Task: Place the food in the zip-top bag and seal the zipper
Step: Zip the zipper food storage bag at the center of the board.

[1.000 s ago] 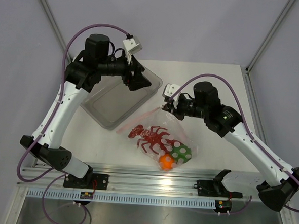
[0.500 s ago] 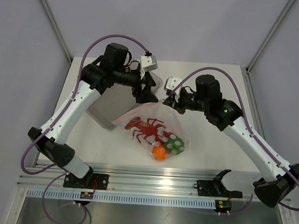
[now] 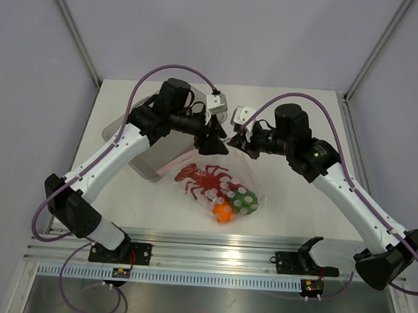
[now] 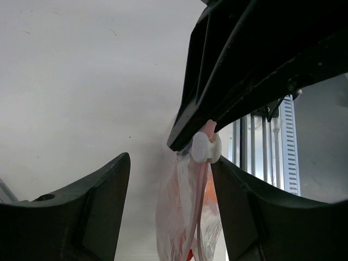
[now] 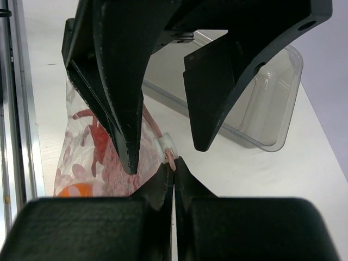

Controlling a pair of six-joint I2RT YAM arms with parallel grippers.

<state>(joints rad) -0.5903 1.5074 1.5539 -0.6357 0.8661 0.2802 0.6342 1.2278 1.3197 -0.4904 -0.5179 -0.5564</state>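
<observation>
Two arms now meet over the zip-top bag (image 3: pixel 218 173): the left arm (image 3: pixel 113 156) has swung there from the clear tray (image 3: pixel 155 159). The left gripper (image 3: pixel 215 144) stands released, jaws either side of the white slider (image 4: pixel 205 147); the right gripper (image 3: pixel 235 144) is clenched on the zipper (image 5: pixel 171 158) end. The lobster (image 3: pixel 206 183), green pepper (image 3: pixel 245 200) and orange fruit (image 3: pixel 223 212) lie inside the bag, so sealing seems next. Pale grey walls (image 3: pixel 273 33) surround the white table (image 3: pixel 311 113).

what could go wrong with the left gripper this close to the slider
The open left gripper straddles the small white slider, right beside the right gripper: closing could bump it or miss the slider. The right gripper pinches only the thin zipper edge; a hard pull might slip the zip-top bag free.
</observation>
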